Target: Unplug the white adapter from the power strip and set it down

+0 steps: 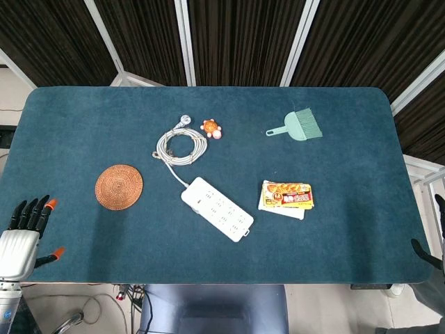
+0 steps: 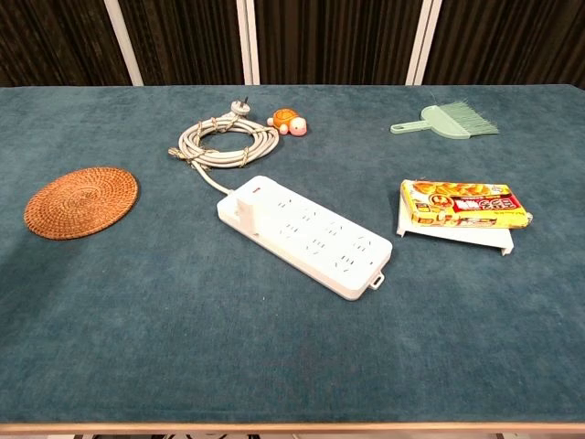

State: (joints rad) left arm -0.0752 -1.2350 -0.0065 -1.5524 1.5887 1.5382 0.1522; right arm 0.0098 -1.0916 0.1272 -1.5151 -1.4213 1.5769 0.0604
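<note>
A white power strip (image 1: 221, 211) (image 2: 315, 240) lies diagonally at the table's middle. The white adapter (image 1: 195, 197) (image 2: 245, 209) is plugged in at its left end, near where the cord leaves. My left hand (image 1: 24, 233) hovers at the table's front left corner, far from the strip, fingers spread and holding nothing. Only a sliver of my right hand (image 1: 432, 254) shows at the right edge of the head view, thumb and a finger apart, nothing in it. Neither hand appears in the chest view.
The strip's grey cord (image 1: 179, 146) (image 2: 224, 144) is coiled behind it. An orange turtle toy (image 1: 212, 129) (image 2: 288, 121) and a green brush (image 1: 299, 125) (image 2: 448, 121) lie further back. A woven coaster (image 1: 119, 186) (image 2: 80, 201) sits left, a snack packet (image 1: 286, 197) (image 2: 462, 208) right.
</note>
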